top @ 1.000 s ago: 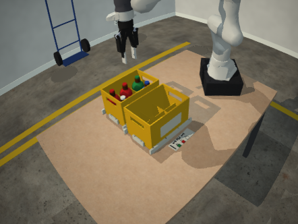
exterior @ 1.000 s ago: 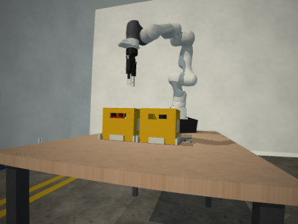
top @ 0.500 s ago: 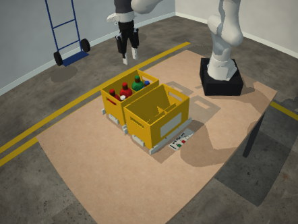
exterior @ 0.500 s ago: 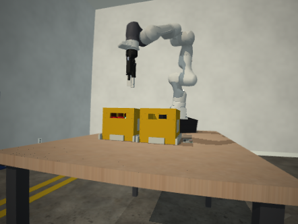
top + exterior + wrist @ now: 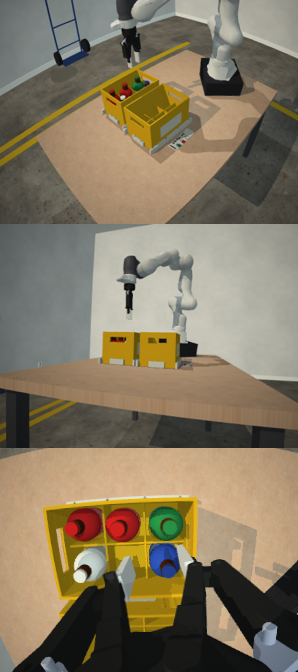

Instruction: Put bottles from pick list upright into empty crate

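The bottle crate (image 5: 112,105) (image 5: 119,355) (image 5: 52,543) holds two red bottles (image 5: 125,91) (image 5: 123,524), a green bottle (image 5: 137,85) (image 5: 166,523), a white bottle (image 5: 123,98) (image 5: 91,562) and a blue bottle (image 5: 147,83) (image 5: 162,557). The middle compartment of the white and blue row is empty. The empty crate (image 5: 136,131) (image 5: 158,355) stands level beside it. The pick list (image 5: 181,139) (image 5: 187,365) shows small red and green marks; its numbers are too small to read. My gripper (image 5: 133,61) (image 5: 129,315) (image 5: 155,560) is partly open, empty, high above the bottle crate.
Pale holders line the crate bases on the table (image 5: 101,169) (image 5: 141,389). The two crates stand close side by side. The robot's black base block (image 5: 222,86) is at the table's far side. A blue hand truck (image 5: 75,58) stands on the floor beyond the table.
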Robot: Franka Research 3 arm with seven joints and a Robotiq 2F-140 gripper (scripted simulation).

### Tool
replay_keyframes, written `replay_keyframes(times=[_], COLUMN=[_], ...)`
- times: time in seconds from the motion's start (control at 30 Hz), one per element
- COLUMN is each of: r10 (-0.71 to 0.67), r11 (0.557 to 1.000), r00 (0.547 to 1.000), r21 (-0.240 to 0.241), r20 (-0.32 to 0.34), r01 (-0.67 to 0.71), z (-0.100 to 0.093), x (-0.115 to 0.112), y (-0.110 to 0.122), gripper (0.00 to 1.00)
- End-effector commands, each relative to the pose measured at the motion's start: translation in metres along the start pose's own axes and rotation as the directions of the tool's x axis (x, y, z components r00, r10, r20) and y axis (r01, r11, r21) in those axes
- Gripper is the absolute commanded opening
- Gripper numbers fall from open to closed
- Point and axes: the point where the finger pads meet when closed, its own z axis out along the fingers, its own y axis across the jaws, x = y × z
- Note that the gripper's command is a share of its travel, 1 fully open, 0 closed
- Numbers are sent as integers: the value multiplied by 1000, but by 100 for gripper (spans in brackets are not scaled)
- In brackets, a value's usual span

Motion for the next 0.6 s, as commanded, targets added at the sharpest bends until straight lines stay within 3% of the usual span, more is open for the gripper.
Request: replay_keyframes(times=[0.0,0.37,0.57], r10=[-145,-279,-334], r11=[989,960,943], r00=[989,960,943], r21=[15,-3,-4], r20=[-10,-8,-8], r01=[145,279,334], z=[8,44,44], x=[10,25,25], y=[5,34,34], gripper=[38,38,38])
